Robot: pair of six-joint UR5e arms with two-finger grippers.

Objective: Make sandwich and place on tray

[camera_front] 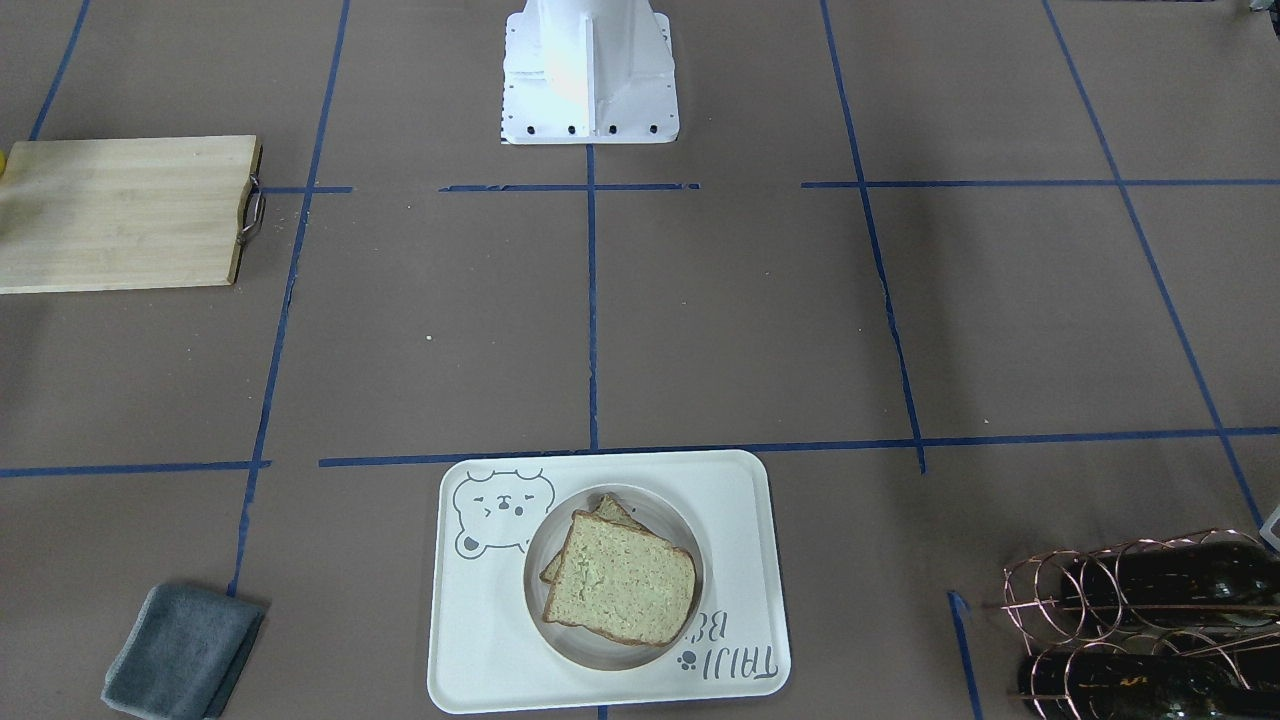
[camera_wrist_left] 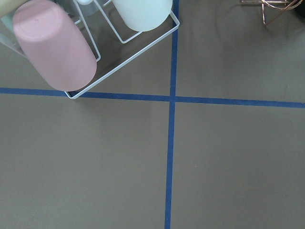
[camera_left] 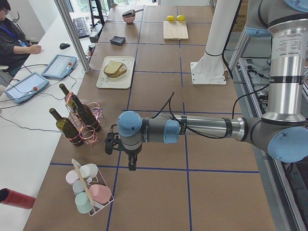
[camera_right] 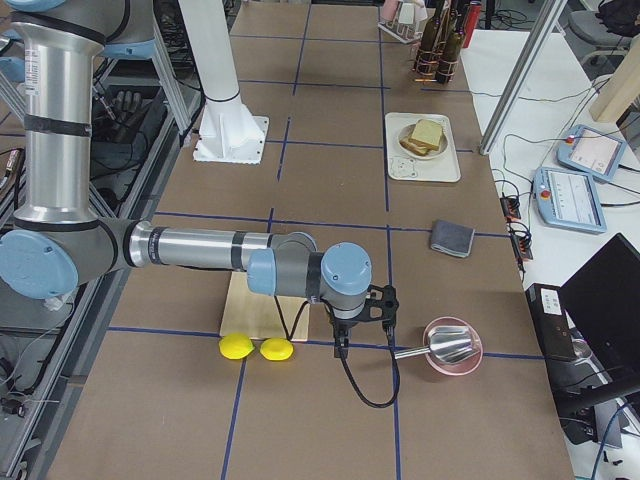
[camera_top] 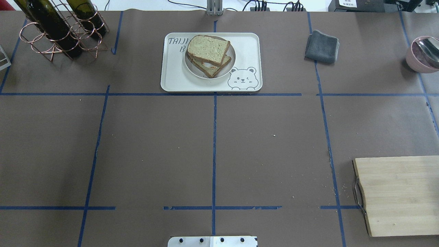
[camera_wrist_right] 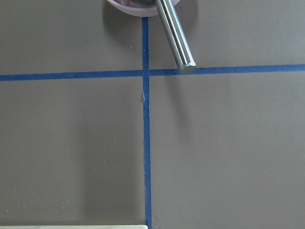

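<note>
The sandwich (camera_front: 620, 580), two tan bread slices stacked with a bit of white and orange between them (camera_top: 208, 51), lies on a small round white plate (camera_front: 590, 655) on the cream bear tray (camera_front: 740, 500) (camera_top: 247, 44). My left gripper (camera_left: 111, 143) hangs far from the tray, between the bottle rack and the cup rack. My right gripper (camera_right: 382, 305) hangs far from the tray, beside the pink bowl. Neither shows in the overhead, front or wrist views, but both are wide open.
A wooden cutting board (camera_top: 401, 195) lies at the near right, with two lemons (camera_right: 255, 347) beside it. There is also a grey cloth (camera_top: 322, 46), a copper wine-bottle rack (camera_top: 58, 31), a pink bowl (camera_top: 423, 55) with a metal utensil (camera_wrist_right: 176, 36), and a cup rack (camera_wrist_left: 52, 45).
</note>
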